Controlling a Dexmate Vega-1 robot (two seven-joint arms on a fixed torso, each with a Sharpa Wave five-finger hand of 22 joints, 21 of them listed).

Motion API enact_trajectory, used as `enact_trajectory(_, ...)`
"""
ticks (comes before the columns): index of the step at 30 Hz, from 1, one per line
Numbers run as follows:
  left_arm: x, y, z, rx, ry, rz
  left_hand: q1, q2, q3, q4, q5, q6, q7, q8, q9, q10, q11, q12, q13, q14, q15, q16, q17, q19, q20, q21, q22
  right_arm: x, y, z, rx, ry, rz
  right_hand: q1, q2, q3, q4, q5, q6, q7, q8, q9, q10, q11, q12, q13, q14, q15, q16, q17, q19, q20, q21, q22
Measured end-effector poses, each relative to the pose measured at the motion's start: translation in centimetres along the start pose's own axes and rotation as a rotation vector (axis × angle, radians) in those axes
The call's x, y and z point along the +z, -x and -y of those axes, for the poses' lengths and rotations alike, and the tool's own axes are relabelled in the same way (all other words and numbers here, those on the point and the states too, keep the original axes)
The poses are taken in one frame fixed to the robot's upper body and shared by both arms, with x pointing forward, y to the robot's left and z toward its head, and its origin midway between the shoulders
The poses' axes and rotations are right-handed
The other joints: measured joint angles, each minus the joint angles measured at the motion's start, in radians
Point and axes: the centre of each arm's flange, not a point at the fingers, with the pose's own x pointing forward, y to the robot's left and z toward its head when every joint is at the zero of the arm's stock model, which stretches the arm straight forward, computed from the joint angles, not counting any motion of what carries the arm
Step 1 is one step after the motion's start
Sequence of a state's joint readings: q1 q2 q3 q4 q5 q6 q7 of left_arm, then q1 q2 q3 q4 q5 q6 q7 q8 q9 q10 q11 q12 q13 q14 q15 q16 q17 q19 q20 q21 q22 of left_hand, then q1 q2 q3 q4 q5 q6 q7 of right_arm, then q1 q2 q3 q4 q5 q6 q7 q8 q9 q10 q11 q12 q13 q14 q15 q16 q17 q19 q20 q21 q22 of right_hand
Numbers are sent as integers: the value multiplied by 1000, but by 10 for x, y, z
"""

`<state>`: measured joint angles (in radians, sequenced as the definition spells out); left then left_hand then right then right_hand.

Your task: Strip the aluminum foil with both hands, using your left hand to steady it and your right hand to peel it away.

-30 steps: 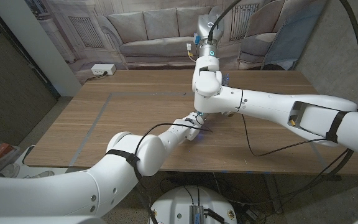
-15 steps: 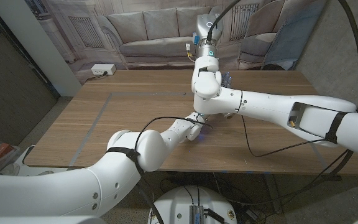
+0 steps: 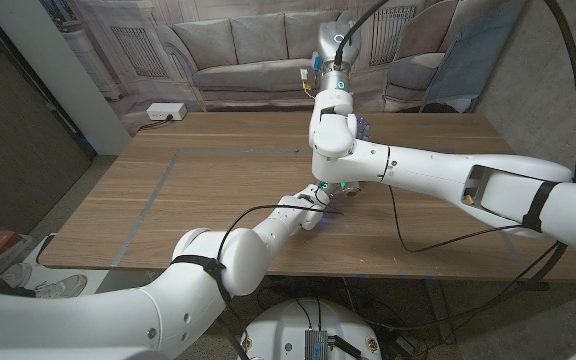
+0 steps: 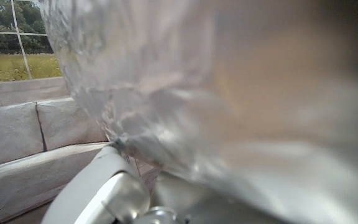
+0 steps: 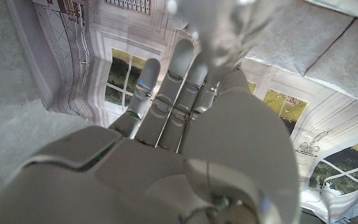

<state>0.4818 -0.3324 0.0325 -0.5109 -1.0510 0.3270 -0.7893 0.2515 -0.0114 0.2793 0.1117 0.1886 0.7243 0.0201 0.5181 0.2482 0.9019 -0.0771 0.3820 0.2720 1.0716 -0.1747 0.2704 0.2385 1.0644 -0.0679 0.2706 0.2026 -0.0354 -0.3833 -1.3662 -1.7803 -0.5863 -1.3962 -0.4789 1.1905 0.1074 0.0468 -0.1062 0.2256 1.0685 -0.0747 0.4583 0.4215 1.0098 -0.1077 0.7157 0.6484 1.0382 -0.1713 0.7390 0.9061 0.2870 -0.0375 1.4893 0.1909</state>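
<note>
— foil (image 4: 166, 93) position? crumpled sheet right before the left wrist camera; both hands meet near the table's (image 3: 218, 180) far edge.

— grips? left hand (image 3: 318, 195), right hand (image 5: 179, 143): cannot tell, fingers mostly hidden.

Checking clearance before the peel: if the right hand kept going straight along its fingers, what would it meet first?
Probably the aluminum foil: in the right wrist view it sits right at the right hand's fingertips, seemingly touching already. Depth is unclear.
</note>
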Motion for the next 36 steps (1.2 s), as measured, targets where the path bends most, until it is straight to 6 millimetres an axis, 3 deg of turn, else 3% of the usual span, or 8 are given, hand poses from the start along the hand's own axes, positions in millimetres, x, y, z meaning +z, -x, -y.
enact_trajectory(36,6,11,-8,35,-14,20,5,-5,0,0,0,-3,0,-2,5,-1,0,14,14,-18,11,-27,1,-4,4,0,-3,-8,-17,14,-89,14,-81,4,4,-19,8,8,0,0,-15,22,-4,-3,-13,26,0,0,-23,32,-6,-6,-23,0)
